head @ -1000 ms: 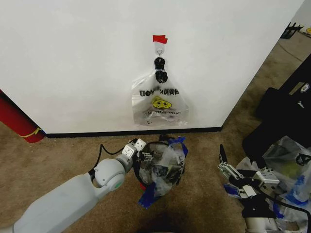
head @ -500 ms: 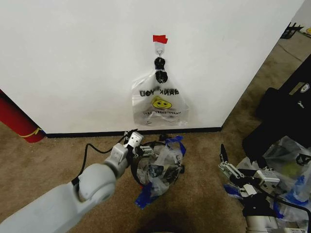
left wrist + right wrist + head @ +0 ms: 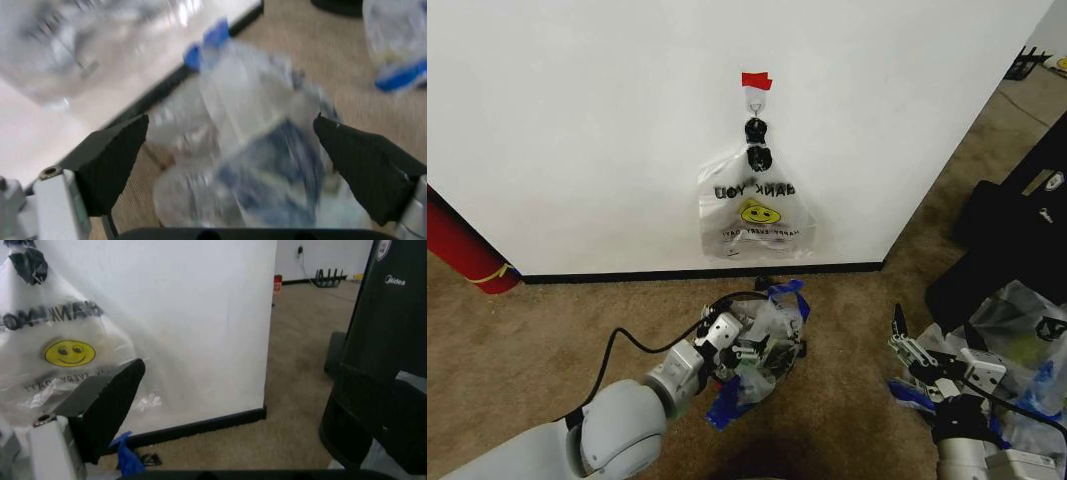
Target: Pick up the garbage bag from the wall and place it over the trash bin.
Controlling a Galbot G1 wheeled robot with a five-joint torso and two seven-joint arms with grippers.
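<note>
- A bag (image 3: pixel 762 340), thin crinkled plastic with bright blue patches, is seen draped on the small black wire-mesh trash bin (image 3: pixel 717 372), which stands on the brown carpet (image 3: pixel 537 320) just in front of the wall (image 3: pixel 577 130); blue parts of the bag hang at the far rim and down the near side of the bin.
- The placing step is judged to be still to come: the garbage bag still hangs on the wall, and the bag on the bin lies bunched rather than spread around the rim.
- The left gripper (image 3: pixel 739 346) is held low at the bin's near-left rim, right at the bag; in the left wrist view its two black fingers (image 3: pixel 110 155) are seen spread wide with the crumpled plastic (image 3: pixel 267 165) lying between them, so nothing is clamped.
- The right gripper (image 3: pixel 905 345) is held idle well to the right of the bin, above the carpet and beside clear sacks (image 3: pixel 1022 345); in the right wrist view its fingers (image 3: pixel 107 405) are seen wide apart and empty.
- A different bag, the translucent smiley-face bag (image 3: pixel 754 215), hangs from a small hook (image 3: pixel 754 100) under a red tape strip (image 3: pixel 755 80) on the wall; it is the bag to be placed over the bin.
- The later placing is judged to call for the bag's mouth to be drawn over the rim all round; the thin film could slip or snag on the mesh, so a light, careful pull would be needed.
</note>
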